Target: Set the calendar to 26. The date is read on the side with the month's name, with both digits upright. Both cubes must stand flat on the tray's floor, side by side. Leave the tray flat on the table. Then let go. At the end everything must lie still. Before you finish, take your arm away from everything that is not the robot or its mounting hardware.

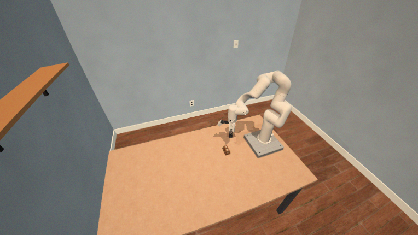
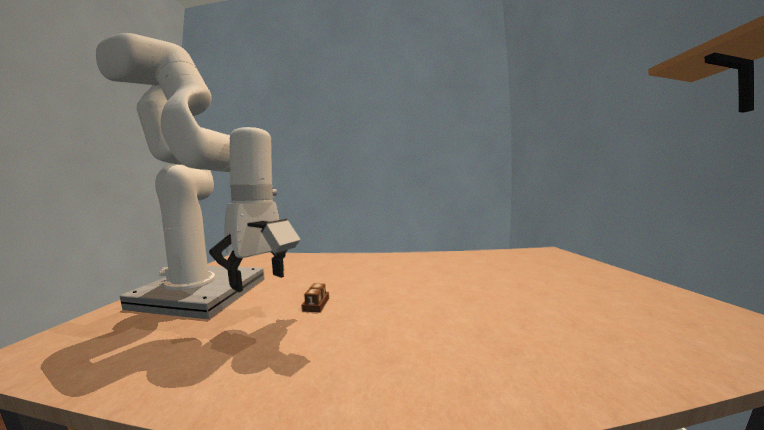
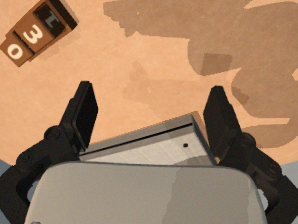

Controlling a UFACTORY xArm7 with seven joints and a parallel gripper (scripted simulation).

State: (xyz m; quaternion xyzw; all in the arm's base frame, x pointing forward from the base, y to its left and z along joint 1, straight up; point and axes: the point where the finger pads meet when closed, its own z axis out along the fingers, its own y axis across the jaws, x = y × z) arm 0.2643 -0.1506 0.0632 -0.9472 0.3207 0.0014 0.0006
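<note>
exterior | calendar [image 1: 226,150] [image 2: 315,298] [image 3: 34,34] on table [image 1: 175,181] [image 2: 454,341] [image 3: 150,60] | near, below open gripper [image 1: 230,134] [image 2: 257,278] [image 3: 151,97]

One arm [image 1: 282,83] [image 2: 184,229], one table [image 1: 175,181] [image 2: 454,341], one shelf [image 1: 32,87] [image 2: 711,50].

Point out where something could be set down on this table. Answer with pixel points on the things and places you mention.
Bare tabletop [image 1: 175,181] [image 2: 507,341] stretches from the calendar [image 1: 226,150] [image 2: 315,297] to the edge away from the base plate [image 1: 251,139] [image 2: 133,305]. It is crowded between calendar and plate, where the open gripper [image 1: 230,134] [image 2: 256,278] [image 3: 151,97] hangs.
</note>
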